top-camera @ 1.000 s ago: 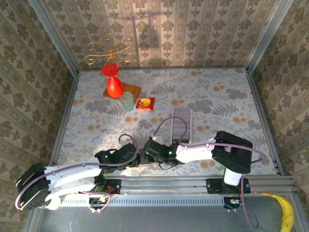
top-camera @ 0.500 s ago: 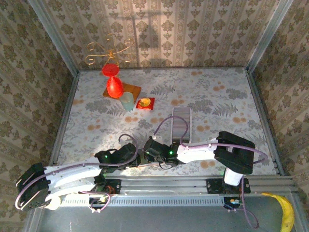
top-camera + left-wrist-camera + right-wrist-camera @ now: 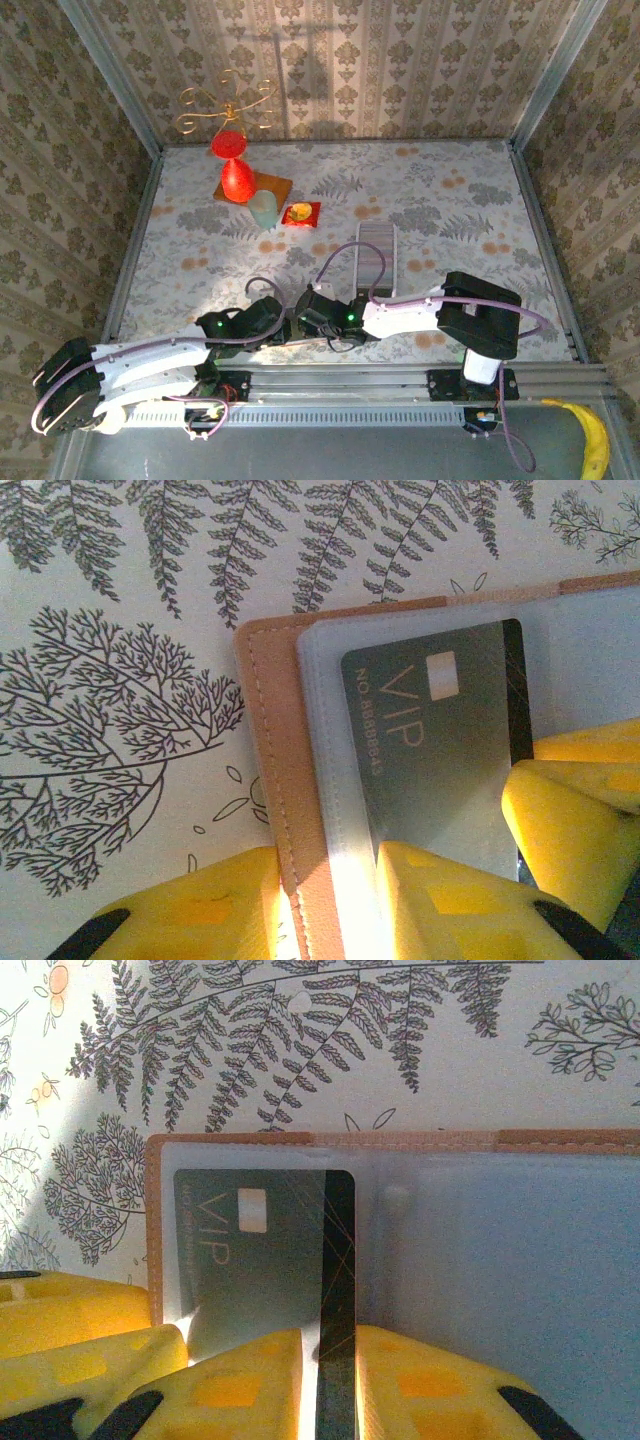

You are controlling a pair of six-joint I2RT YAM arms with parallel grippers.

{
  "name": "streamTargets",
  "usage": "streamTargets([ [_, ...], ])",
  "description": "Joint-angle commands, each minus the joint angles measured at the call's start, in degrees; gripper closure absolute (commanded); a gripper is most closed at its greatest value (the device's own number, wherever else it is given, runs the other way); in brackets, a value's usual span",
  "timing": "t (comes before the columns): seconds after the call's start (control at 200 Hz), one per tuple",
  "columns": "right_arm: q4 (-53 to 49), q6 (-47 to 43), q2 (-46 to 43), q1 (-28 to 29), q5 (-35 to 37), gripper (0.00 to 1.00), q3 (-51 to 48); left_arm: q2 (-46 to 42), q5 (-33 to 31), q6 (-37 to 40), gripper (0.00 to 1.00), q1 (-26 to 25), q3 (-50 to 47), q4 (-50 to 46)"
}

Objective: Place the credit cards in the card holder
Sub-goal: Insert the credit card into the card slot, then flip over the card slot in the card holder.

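Barely anything has shifted in the past second: the right arm's black elbow block sits a touch further left, and both wrists remain huddled at the near edge of the fern-patterned counter. Closest to the arms, the left gripper has its yellow jaws parted astride the near edge of the pinkish-tan leather card holder, which lies open and flat on the counter, clear plastic pockets facing up. A grey plastic credit card lettered VIP lies in the end pocket, its black-striped end toward the fold. The right gripper stands over that stripe, jaws drawn nearly together; whether they pinch the card cannot be told. Just beyond the card holder lies a long clear ribbed tray. Farther back stand a pale tumbler, a red square coaster, a red vase on a wooden board, and a gold wire ornament by the wall.
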Motion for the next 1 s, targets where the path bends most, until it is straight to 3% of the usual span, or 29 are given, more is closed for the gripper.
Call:
streamTargets([
  [0.0, 0.24, 0.01, -3.03, 1.16, 1.82, 0.79, 0.03, -0.85, 0.17, -0.97, 0.68, -0.39, -0.88, 0.72],
  [0.285, -10.42, -0.06, -12.2, 1.16, 8.39, 0.64, -3.99, -2.49, 0.05, -0.97, 0.68, -0.43, -0.8, 0.05],
  [0.76, -15.14, 2.67, -12.66, 1.86, 7.39, 0.66, -5.94, -7.36, -1.15, -1.47, 0.68, -0.3, -1.89, -2.97],
  [0.995, -16.0, 2.87, -11.2, 2.44, 7.01, 0.66, -5.07, -7.26, -1.28, -1.93, 0.75, -0.3, -2.73, -2.78],
])
